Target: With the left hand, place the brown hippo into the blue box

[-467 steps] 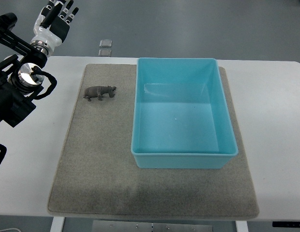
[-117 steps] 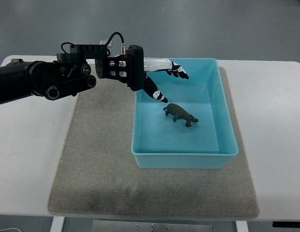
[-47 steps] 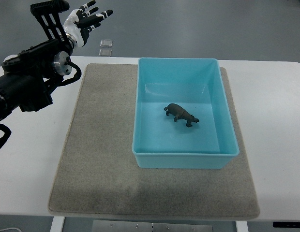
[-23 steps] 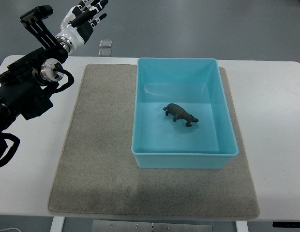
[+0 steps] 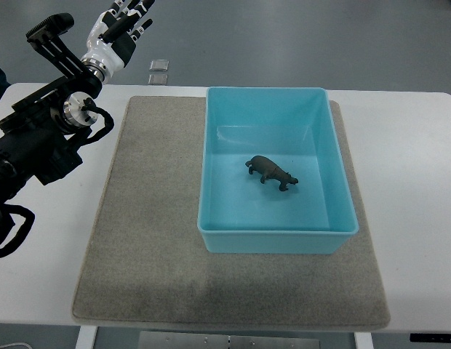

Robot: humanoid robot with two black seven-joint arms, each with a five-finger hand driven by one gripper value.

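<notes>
While the hippo [image 5: 272, 171] stands in box [image 5: 277, 169] ctr, left hand [image 5: 118, 27] sits at 11 o'clock off the worktop [image 5: 418, 167], fingers extended, holding nothing.

I see my left arm [image 5: 36, 142] as bulky black housings with a looping black cable, a silver wrist disc, and a white hand [image 5: 118, 30] with black-tipped fingers.

This looks like a robotics lab or test room: a plain white bench [image 5: 414, 160] stands on a smooth grey floor [image 5: 284, 43], carrying a grey felt mat [image 5: 153, 233] laid out as a work area; two small square plates [image 5: 158, 71], perhaps floor fittings, lie beyond the bench edge
</notes>
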